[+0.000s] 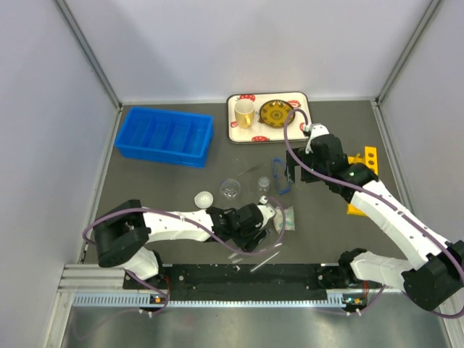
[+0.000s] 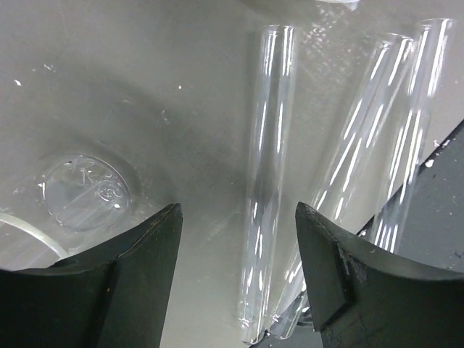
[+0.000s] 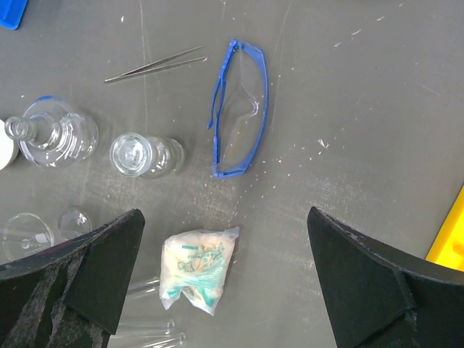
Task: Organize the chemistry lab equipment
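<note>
Left gripper [image 2: 238, 217] open, empty, straddling tube [image 2: 268, 181]; centre on single tube before closing. Right gripper [image 3: 225, 214] wide, empty.

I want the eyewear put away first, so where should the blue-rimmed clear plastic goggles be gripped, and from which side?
Come straight down and pinch the blue-rimmed clear plastic goggles across their narrow width at mid-length, blue edge to blue edge. They lie flat with nothing touching them, and the open right hand above looks wide enough.
</note>
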Action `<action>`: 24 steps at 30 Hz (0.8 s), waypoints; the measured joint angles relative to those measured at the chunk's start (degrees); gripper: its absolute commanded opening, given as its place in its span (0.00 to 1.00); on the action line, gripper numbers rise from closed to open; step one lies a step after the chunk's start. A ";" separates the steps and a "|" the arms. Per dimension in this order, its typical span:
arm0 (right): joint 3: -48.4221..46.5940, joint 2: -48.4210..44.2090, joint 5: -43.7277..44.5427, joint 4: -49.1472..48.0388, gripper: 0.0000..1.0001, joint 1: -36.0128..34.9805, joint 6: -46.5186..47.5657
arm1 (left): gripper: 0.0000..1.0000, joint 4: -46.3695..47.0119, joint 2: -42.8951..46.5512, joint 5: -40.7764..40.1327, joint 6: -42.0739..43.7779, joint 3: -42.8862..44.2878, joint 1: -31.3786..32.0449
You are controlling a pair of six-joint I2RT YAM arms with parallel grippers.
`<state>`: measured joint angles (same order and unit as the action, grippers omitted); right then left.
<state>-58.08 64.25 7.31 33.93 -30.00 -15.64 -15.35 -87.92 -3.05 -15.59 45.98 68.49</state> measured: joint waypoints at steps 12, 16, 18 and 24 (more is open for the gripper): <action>0.81 0.00 -0.68 -0.24 0.96 0.00 0.00 | 0.49 1.14 -1.44 -1.07 -1.03 -0.15 -0.15; 1.03 0.00 -0.79 -0.33 0.96 0.00 0.00 | 0.39 1.79 -1.51 -0.90 -1.31 -0.35 -0.15; 1.09 0.02 -0.87 -0.26 0.96 0.00 0.00 | 0.36 1.92 -1.51 -0.81 -1.64 -0.44 -0.15; 1.09 0.02 -1.01 -0.37 0.96 0.00 0.00 | 0.19 2.19 -1.46 -0.68 -2.51 -0.66 -0.15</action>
<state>-56.99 64.27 6.31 33.56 -30.00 -15.64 -13.17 -89.38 -3.73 -18.11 45.32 68.34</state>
